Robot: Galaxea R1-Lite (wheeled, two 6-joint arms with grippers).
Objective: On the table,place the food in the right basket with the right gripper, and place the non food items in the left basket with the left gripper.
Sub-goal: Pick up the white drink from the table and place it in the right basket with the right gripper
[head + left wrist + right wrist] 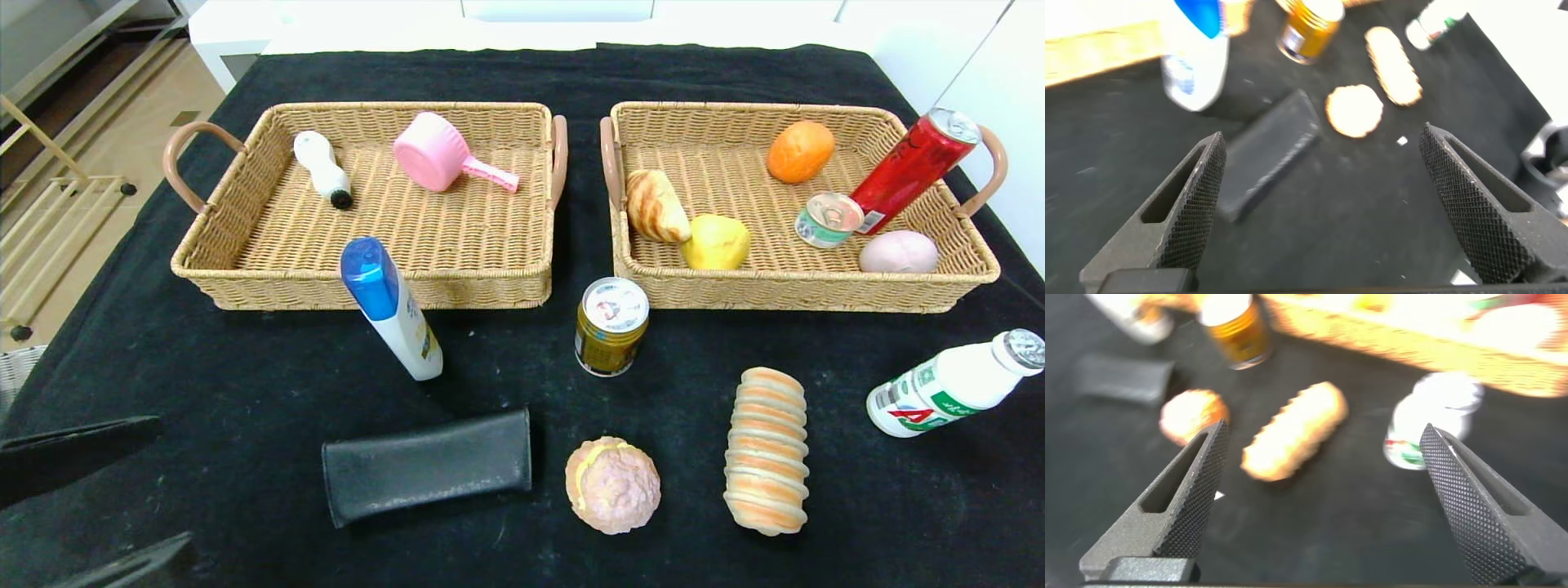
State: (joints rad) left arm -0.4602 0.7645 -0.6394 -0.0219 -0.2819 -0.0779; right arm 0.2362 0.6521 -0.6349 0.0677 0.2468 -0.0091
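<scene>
On the black table lie a black case [429,475], a blue-capped white bottle [392,310], a gold can [611,327], a round pastry [612,483], a striped bread roll [766,449] and a white drink bottle [951,384]. My left gripper [1321,139] is open and empty at the table's front left corner [106,506], above the cloth, with the case [1270,155] ahead. My right gripper [1324,429] is open and empty above the front right, with the roll [1294,429] and drink bottle [1429,416] ahead; it is out of the head view.
The left basket [245,261] holds a white brush-like bottle [322,169] and a pink cup [437,153]. The right basket [816,290] holds an orange [800,151], a bread [655,206], a yellow fruit [717,242], a small can [829,219], a red can [913,170] and a pink bun [898,251].
</scene>
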